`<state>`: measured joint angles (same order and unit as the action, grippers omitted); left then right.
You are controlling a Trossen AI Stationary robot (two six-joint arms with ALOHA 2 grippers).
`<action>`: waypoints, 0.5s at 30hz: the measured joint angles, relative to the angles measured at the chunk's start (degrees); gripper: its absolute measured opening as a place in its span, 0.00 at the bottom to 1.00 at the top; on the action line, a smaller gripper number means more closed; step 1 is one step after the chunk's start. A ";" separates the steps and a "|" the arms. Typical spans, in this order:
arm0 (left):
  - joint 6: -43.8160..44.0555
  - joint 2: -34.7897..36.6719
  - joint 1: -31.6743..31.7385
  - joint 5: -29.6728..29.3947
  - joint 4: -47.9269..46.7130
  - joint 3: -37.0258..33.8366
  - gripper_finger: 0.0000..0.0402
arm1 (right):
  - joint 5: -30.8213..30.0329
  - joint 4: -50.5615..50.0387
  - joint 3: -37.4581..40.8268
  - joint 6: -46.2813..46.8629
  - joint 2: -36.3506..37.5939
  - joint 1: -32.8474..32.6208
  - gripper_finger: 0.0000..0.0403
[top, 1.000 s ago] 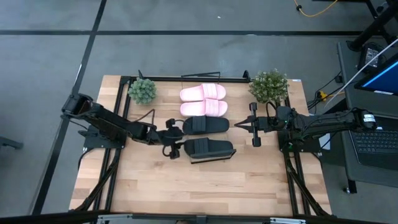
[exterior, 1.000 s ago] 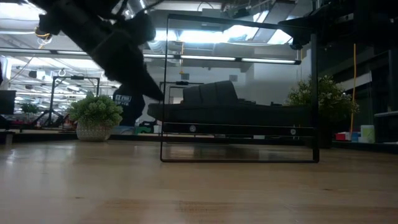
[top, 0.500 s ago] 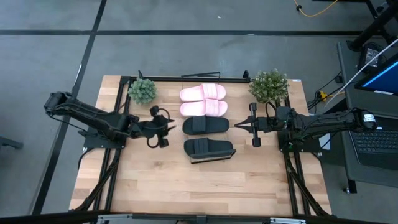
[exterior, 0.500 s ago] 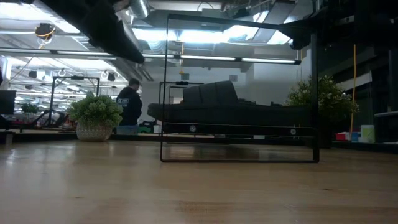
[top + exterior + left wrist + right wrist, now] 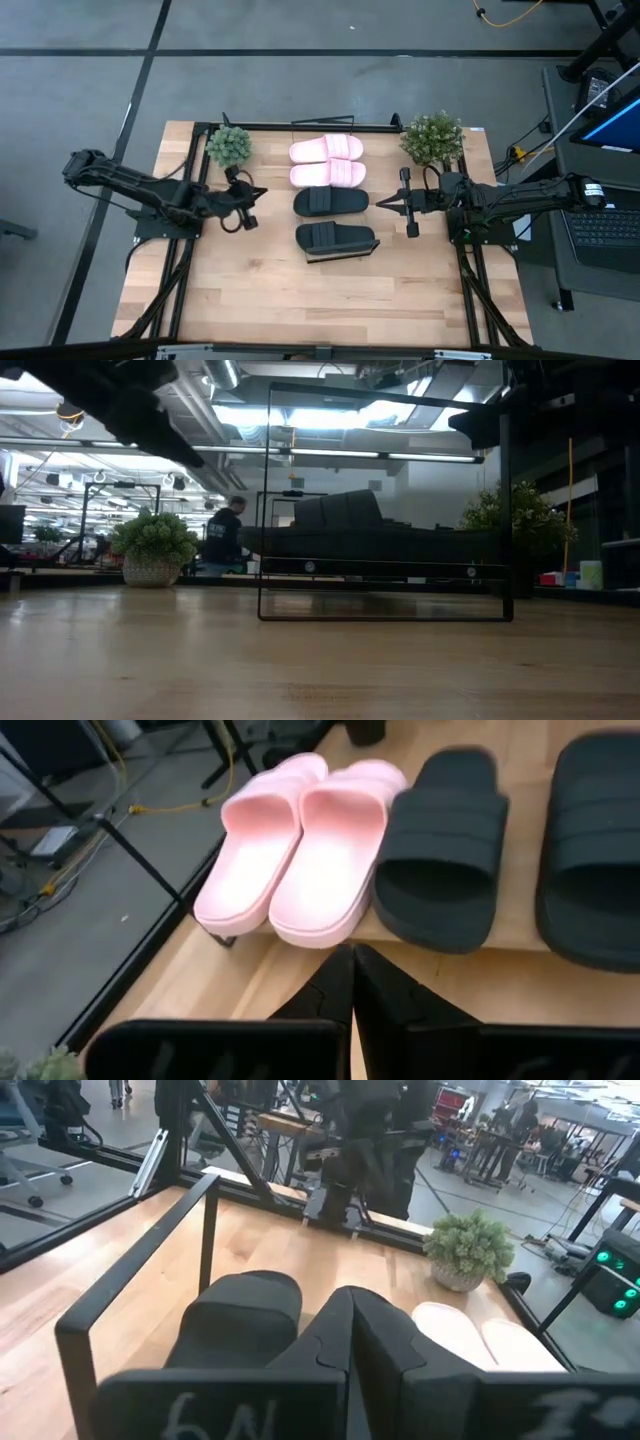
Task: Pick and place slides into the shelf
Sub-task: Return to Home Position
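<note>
Two pale pink slides and two black slides lie side by side, soles down, on the shelf. In the low view the shelf's black frame carries a black slide. My left gripper hangs shut and empty left of the slides, pointing at them. My right gripper hangs shut and empty just right of the black slides.
Two potted plants stand at the far corners, either side of the shelf. Bare wooden tabletop stretches along the near side. A person stands in the room beyond the table.
My left gripper has drawn back from the near black slide toward the table's left edge, rising a little, and has shut empty. The slides have kept still.
</note>
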<state>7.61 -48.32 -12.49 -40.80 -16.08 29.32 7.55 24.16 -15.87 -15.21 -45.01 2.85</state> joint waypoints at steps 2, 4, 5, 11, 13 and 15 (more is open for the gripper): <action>-0.72 4.83 0.00 1.09 0.08 -1.61 0.01 | 0.00 -0.01 0.29 0.05 0.00 0.00 0.04; -1.17 9.72 0.00 2.53 0.27 -3.47 0.00 | 0.00 0.00 0.63 0.07 0.00 0.00 0.04; -1.78 12.01 0.02 3.07 0.28 -4.49 0.00 | 0.00 0.14 0.87 0.10 0.00 -0.01 0.04; -7.62 24.19 2.44 13.04 5.20 -11.39 0.00 | 0.00 0.84 1.26 0.54 0.00 -0.01 0.04; -9.47 27.17 4.10 17.45 9.55 -14.61 0.00 | 0.00 1.51 1.26 2.16 0.00 -0.01 0.04; -10.16 29.47 6.11 20.06 12.68 -17.87 0.00 | 0.04 1.67 1.26 3.10 0.00 -0.02 0.04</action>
<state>-2.55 -18.85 -6.38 -20.74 -3.39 11.44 7.60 25.83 -14.61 -12.11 -45.01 2.83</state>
